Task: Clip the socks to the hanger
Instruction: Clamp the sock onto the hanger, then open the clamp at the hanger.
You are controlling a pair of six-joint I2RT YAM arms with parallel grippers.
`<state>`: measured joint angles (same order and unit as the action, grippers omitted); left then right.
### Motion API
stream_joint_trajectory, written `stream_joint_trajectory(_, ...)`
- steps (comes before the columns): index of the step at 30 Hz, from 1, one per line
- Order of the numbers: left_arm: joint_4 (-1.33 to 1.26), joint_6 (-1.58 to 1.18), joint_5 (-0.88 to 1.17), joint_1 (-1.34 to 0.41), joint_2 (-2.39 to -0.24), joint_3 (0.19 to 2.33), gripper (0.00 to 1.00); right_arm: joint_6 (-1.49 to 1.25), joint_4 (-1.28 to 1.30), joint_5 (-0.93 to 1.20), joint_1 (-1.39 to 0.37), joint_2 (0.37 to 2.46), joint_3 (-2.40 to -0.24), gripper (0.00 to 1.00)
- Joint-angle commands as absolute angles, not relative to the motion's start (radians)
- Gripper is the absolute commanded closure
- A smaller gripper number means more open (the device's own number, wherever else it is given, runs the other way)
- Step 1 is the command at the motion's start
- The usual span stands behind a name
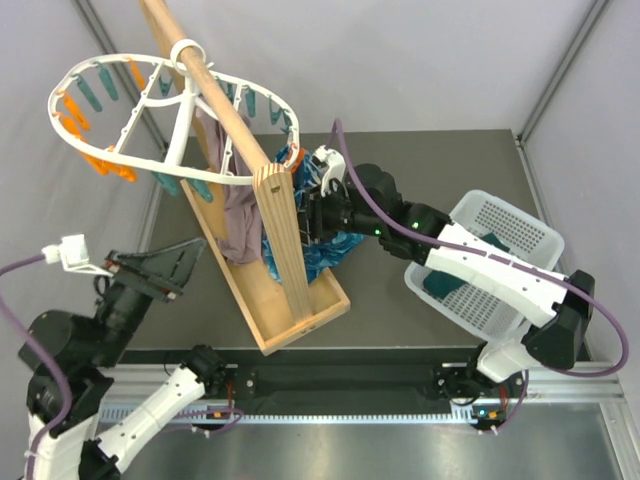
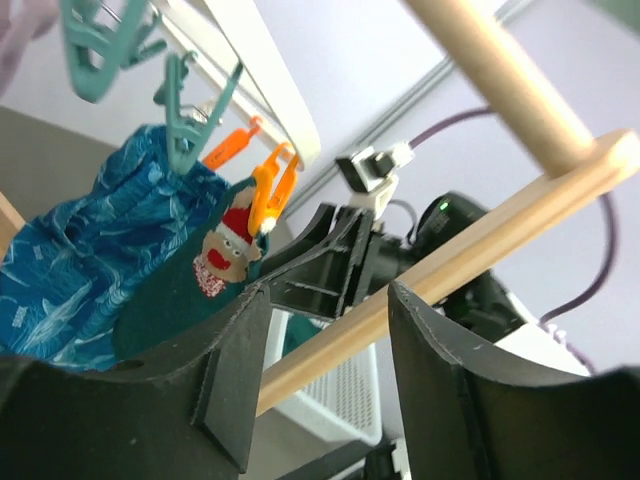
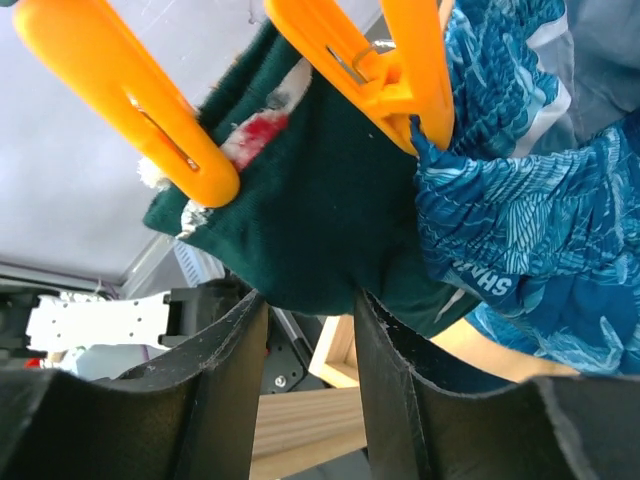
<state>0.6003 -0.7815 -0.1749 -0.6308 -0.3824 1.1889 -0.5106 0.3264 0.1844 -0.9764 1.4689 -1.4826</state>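
A dark teal sock (image 3: 320,190) with a small red and white figure hangs from an orange peg (image 3: 390,60) of the white hanger (image 1: 180,125). My right gripper (image 3: 310,300) is open just under the sock's lower edge, which reaches the fingertips; in the top view it (image 1: 318,205) is at the hanger's right end. The same sock (image 2: 200,290) shows in the left wrist view under an orange peg (image 2: 270,190). My left gripper (image 2: 325,290) is open and empty, raised at the left (image 1: 185,258). Another teal sock (image 1: 440,283) lies in the white basket (image 1: 510,225).
The hanger hangs on a wooden pole (image 1: 215,90) held by a wooden stand (image 1: 300,300). A bright blue mottled cloth (image 1: 335,250) and a mauve-grey cloth (image 1: 235,215) hang beside the stand. A wooden bar (image 2: 480,240) crosses behind my left fingers.
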Motion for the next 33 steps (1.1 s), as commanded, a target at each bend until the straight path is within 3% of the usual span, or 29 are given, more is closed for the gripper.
stream_joint_trajectory(1, 0.612, -0.816, -0.236, -0.63, -0.327, 1.221, 0.45, -0.566, 0.224, 0.158, -0.971, 1.451, -1.462, 0.6)
stream_joint_trajectory(6, 0.69, -0.848, -0.362, -0.632, -0.273, 1.275, 0.61, -0.629, 0.125, 0.101, -0.965, 1.492, -1.466, 0.6)
stream_joint_trajectory(11, 0.657, -0.824, -0.399, -0.632, -0.209, 1.246, 0.6, -0.687, 0.06, 0.049, -0.928, 1.523, -1.474, 0.6)
stream_joint_trajectory(19, 0.742, -0.816, -0.348, -0.632, -0.33, 1.299, 0.58, -0.694, 0.061, 0.121, -0.77, 1.572, -1.494, 0.6)
stream_joint_trajectory(30, 0.618, -0.873, -0.215, -0.632, -0.446, 1.243, 0.6, -0.566, 0.293, 0.23, -0.612, 1.695, -1.774, 0.59)
stream_joint_trajectory(33, 0.563, -0.893, -0.213, -0.632, -0.44, 1.22, 0.6, -0.56, 0.325, 0.242, -0.614, 1.669, -1.743, 0.58)
